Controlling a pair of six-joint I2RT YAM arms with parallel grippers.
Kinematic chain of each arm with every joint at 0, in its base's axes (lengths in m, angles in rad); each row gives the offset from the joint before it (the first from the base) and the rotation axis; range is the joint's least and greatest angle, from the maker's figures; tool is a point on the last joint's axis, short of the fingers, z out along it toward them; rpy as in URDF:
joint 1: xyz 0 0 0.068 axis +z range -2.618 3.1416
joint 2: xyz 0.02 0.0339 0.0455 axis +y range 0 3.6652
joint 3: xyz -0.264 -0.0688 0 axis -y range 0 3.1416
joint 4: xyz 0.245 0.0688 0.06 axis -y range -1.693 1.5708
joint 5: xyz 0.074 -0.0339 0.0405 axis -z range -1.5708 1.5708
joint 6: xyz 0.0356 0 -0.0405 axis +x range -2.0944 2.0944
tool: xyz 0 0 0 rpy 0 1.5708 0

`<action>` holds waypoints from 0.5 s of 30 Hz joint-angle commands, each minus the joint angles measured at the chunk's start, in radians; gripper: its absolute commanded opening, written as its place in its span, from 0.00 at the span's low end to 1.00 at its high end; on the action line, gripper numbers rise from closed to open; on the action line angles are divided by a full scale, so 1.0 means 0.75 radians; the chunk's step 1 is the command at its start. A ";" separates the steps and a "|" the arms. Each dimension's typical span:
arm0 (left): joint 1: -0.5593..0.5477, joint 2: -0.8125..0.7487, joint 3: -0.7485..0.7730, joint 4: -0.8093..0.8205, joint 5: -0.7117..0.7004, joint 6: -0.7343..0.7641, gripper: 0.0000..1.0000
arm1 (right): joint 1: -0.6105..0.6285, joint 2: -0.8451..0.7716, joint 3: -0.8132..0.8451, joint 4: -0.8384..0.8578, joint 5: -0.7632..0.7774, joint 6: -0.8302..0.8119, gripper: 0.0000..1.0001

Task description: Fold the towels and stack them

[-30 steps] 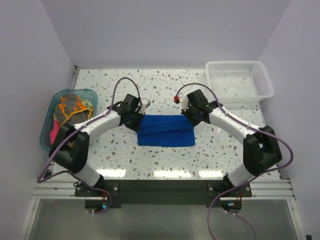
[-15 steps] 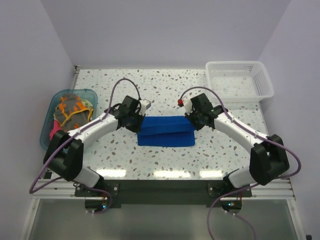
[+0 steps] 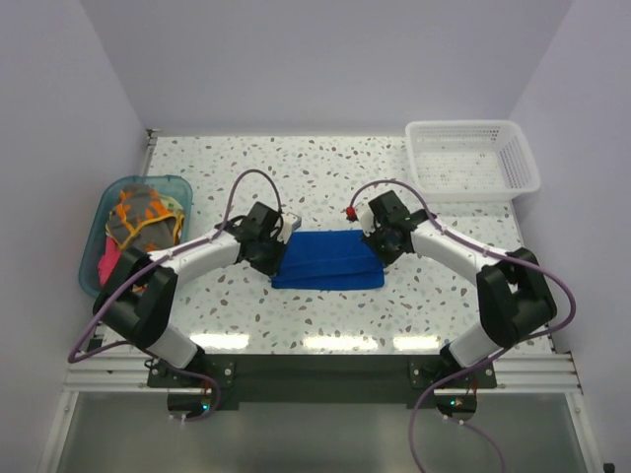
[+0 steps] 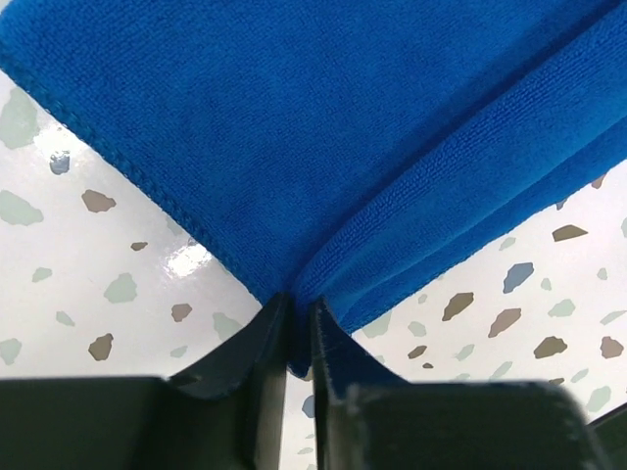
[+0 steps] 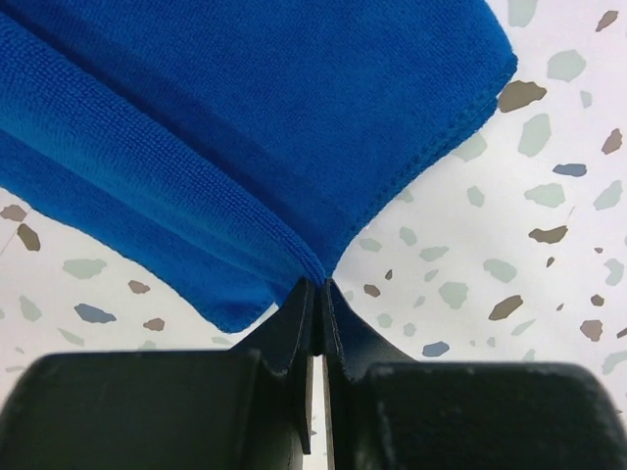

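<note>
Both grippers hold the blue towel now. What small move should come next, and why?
Probably open the left gripper and the right gripper and let go. Each pinches one end of the blue towel low at the table, and the towel already lies folded there, so the fold looks finished.

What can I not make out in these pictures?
- Top view: how many towels lie in the teal tub; the piled towels cover each other and are small.
- Left wrist view: whether the left claw grips the blue towel's corner or only encloses it; a thin gap shows.
- Wrist views: the blue towel's full shape, cut off by frame edges.
</note>
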 commanded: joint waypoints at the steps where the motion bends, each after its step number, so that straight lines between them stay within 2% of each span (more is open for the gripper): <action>1: -0.010 -0.029 -0.014 0.030 0.009 -0.023 0.22 | 0.010 -0.014 0.003 -0.052 -0.047 0.013 0.05; 3: -0.016 -0.060 -0.018 0.020 0.013 -0.036 0.29 | 0.015 -0.037 0.011 -0.077 -0.063 0.028 0.14; 5: -0.018 -0.121 -0.028 0.011 0.032 -0.060 0.35 | 0.027 -0.088 0.013 -0.120 -0.110 0.052 0.18; 6: -0.020 -0.146 -0.032 0.011 0.032 -0.070 0.44 | 0.031 -0.106 0.007 -0.130 -0.128 0.064 0.23; 11: -0.022 -0.350 -0.100 -0.007 0.040 -0.156 0.65 | 0.090 -0.255 0.017 -0.251 -0.167 0.142 0.33; 15: -0.022 -0.469 -0.106 -0.013 0.014 -0.240 0.70 | 0.090 -0.327 0.036 -0.263 -0.145 0.242 0.39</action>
